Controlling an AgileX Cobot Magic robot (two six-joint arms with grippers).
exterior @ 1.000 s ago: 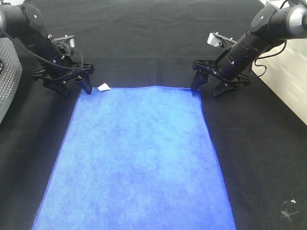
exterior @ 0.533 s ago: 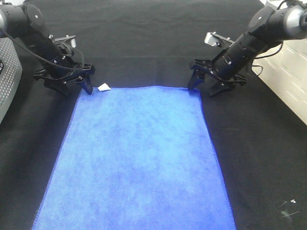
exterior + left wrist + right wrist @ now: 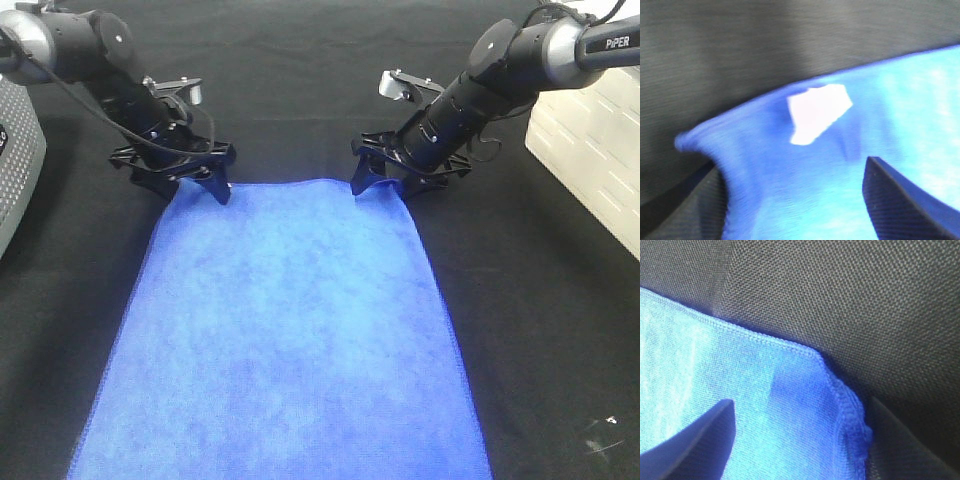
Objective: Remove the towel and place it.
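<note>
The bright blue towel (image 3: 285, 330) lies flat on the black tablecloth (image 3: 300, 110), reaching the near edge of the exterior high view. My left gripper (image 3: 195, 185) is open and sits down over the towel's far left corner. The left wrist view shows that corner (image 3: 805, 200) bunched up between the dark fingers (image 3: 905, 200), with the white tag (image 3: 817, 112) on it. My right gripper (image 3: 388, 185) is open over the far right corner. The right wrist view shows the stitched corner (image 3: 805, 390) between its fingers (image 3: 690, 440).
A grey perforated device (image 3: 15, 150) stands at the left edge. A white box (image 3: 590, 140) stands at the right edge. A small pale mark (image 3: 600, 435) lies on the cloth at the near right. Black cloth stretches behind the towel.
Both grippers have moved inward onto the towel's far corners. The left gripper now covers the white tag in the exterior view, and the far corners are pushed slightly inward.
</note>
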